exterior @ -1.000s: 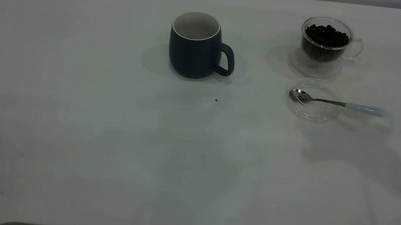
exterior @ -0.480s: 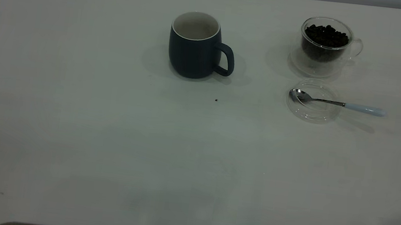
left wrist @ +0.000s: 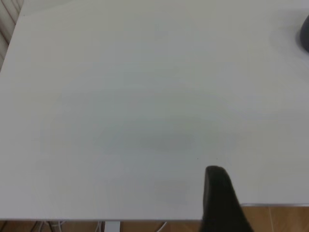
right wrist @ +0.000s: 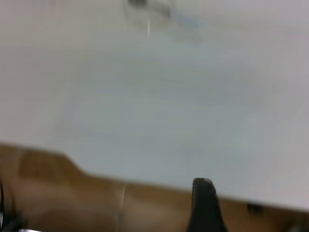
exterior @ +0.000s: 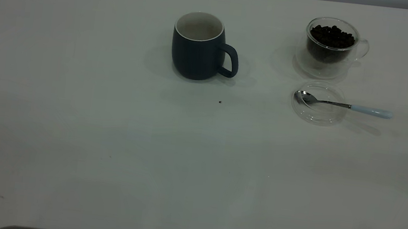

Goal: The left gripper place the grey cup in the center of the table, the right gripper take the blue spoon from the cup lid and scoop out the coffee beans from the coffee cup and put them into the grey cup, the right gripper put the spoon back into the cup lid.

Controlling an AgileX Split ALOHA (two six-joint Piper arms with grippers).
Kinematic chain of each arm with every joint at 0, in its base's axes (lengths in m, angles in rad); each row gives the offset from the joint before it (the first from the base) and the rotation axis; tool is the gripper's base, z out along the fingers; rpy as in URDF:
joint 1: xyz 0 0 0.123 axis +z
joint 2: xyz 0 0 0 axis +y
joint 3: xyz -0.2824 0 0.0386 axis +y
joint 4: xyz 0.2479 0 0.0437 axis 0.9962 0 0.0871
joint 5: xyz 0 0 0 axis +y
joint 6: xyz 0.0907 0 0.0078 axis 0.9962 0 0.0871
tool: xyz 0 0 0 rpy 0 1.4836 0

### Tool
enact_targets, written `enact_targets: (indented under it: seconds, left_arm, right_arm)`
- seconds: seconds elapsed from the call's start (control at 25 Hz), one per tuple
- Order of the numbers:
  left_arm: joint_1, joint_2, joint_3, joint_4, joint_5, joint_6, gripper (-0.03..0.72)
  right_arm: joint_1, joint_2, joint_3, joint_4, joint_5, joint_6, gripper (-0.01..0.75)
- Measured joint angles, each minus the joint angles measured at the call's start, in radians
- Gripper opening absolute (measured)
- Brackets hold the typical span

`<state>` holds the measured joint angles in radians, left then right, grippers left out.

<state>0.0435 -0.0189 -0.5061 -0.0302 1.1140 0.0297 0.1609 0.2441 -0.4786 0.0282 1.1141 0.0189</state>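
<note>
A: Where is everything?

B: A matte mug point(exterior: 198, 46) stands mid-counter point(exterior: 107, 137). Well to its right, a glass cup point(exterior: 331, 46) holds beans point(exterior: 332, 35). Just in front, a spoon point(exterior: 343, 105) rests across a clear lid point(exterior: 320, 103).

A: And the grippers?

B: Both hover high above the counter's near edge; I cannot tell their state.

A: Risks?

B: The overhanging handle could tip the smooth spoon off.
</note>
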Motion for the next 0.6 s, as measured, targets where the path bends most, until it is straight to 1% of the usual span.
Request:
enact_targets:
  seconds: [0.28, 0.48, 0.6]
  left_arm:
    - [0.000, 0.000, 0.000, 0.000, 0.000, 0.001, 0.507]
    - [0.000, 0.000, 0.000, 0.000, 0.000, 0.001, 0.507]
    - [0.000, 0.000, 0.000, 0.000, 0.000, 0.001, 0.507]
  right_arm:
    - [-0.027, -0.230, 0.000, 0.003, 0.003, 0.001, 0.575]
    - [-0.078, -0.249, 0.000, 0.004, 0.007, 0.001, 0.575]
    - [-0.092, -0.249, 0.000, 0.004, 0.007, 0.001, 0.575]
